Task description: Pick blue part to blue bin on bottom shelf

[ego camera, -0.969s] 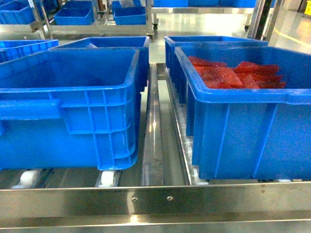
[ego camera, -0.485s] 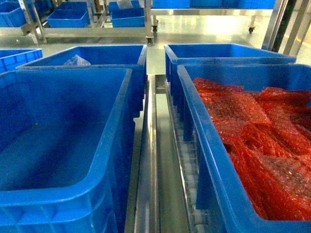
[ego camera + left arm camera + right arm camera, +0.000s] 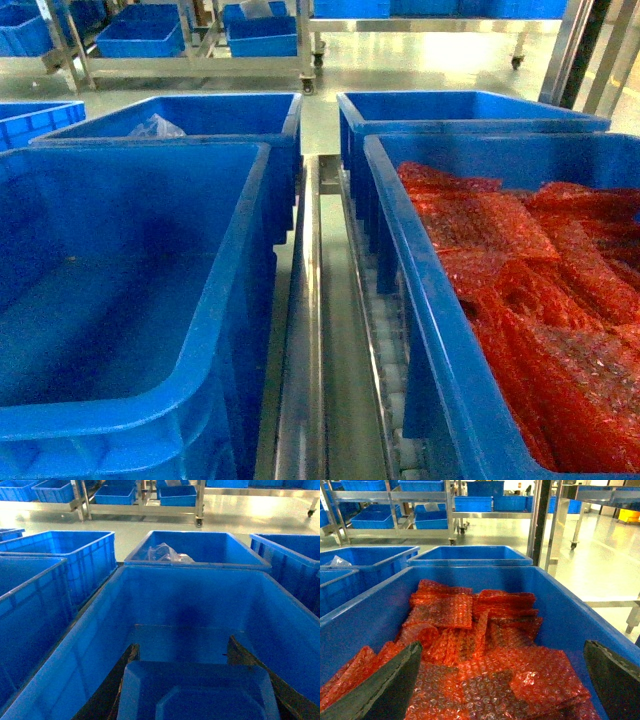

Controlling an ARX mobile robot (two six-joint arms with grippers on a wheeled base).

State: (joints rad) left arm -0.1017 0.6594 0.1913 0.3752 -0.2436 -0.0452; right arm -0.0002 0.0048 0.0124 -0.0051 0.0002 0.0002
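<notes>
The blue part (image 3: 200, 692), a flat moulded piece with bevelled corners, sits between the dark fingers (image 3: 125, 667) of my left gripper (image 3: 183, 645), which is shut on it. It hangs over an empty blue bin (image 3: 190, 595), the near left bin (image 3: 245, 270) in the head view. That bin stands on the bottom shelf (image 3: 305, 330), on steel rails and white roller tracks (image 3: 385, 345). My right gripper (image 3: 502, 650) is open above red bubble wrap (image 3: 485, 645) in the near right bin (image 3: 400, 270). Neither gripper shows in the head view.
Behind the empty bin stands another blue bin holding a clear plastic bag (image 3: 167, 554) (image 3: 155, 127). More blue bins (image 3: 60, 555) flank the left side and one stands at the back right (image 3: 450, 105). Steel racks on wheels with blue bins (image 3: 150, 35) stand across the floor.
The head view has risen and moved in: a second ago it faced the bins' front walls, now it looks down into them. It has barely shifted in the last half second.
</notes>
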